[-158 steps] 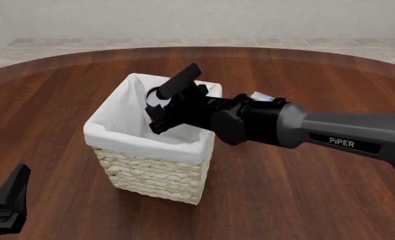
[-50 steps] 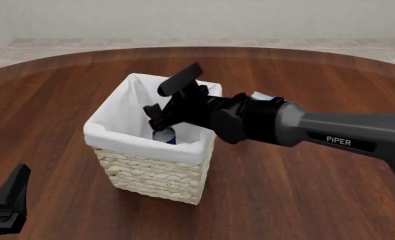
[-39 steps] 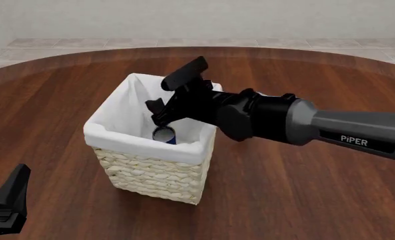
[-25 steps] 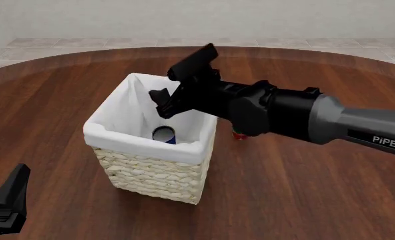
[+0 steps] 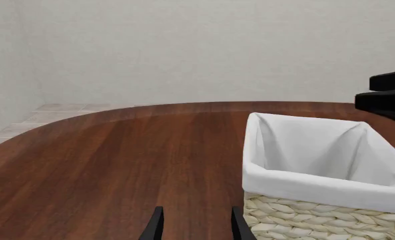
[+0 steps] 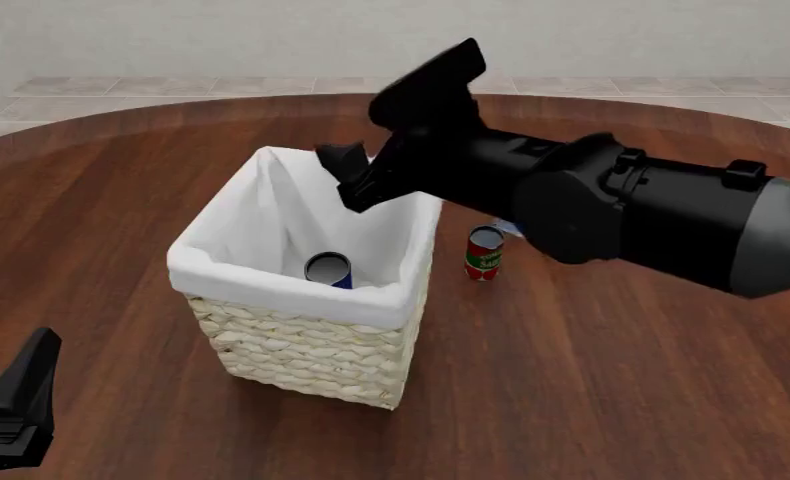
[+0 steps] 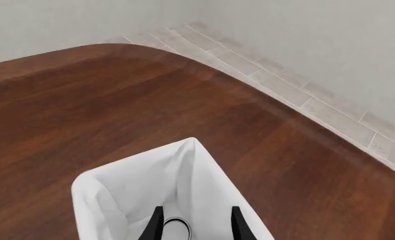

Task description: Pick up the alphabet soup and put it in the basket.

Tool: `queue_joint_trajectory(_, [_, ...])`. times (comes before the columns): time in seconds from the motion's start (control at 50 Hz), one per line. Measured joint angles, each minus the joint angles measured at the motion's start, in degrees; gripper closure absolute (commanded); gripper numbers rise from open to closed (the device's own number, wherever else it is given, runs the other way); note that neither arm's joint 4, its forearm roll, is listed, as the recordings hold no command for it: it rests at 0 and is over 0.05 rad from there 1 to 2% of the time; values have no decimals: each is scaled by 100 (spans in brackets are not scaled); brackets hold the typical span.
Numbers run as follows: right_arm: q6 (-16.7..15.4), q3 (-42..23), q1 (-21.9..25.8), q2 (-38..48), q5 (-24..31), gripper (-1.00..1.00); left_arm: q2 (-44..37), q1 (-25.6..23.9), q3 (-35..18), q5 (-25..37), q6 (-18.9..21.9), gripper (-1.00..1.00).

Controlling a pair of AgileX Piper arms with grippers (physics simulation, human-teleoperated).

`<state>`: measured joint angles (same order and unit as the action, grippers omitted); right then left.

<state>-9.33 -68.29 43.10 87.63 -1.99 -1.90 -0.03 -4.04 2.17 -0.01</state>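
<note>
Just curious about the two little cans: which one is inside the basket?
The blue-labelled alphabet soup sits inside the basket. The red-and-green can stands outside on the table, beside the basket's right side.

Alphabet soup [image 6: 328,269] upright inside the basket [image 6: 302,345], pale top showing against the white lining. Right gripper [image 6: 392,125] above the basket's far rim, fingers spread, holding nothing. Red-and-green can [image 6: 483,252] standing on the table [image 6: 115,200] just right of the basket; left gripper [image 6: 16,405] low at the near-left corner.
</note>
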Motion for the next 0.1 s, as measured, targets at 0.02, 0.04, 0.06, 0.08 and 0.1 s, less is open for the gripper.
queue_joint_trajectory(0.02, [-8,10,-3,-35,3,-100,0,0,0,0,0,-100])
queue_joint_trajectory(0.04, [-16,21,-6,-68,6,-100,0,0,0,0,0,-100])
queue_joint_trajectory(0.06, [-24,32,-10,-100,8,-100,0,0,0,0,0,-100])
queue_joint_trajectory(0.08, [-31,43,-12,-133,11,-100,0,0,0,0,0,-100])
queue_joint_trajectory(0.1, [-39,55,-15,-165,13,-100,0,0,0,0,0,-100])
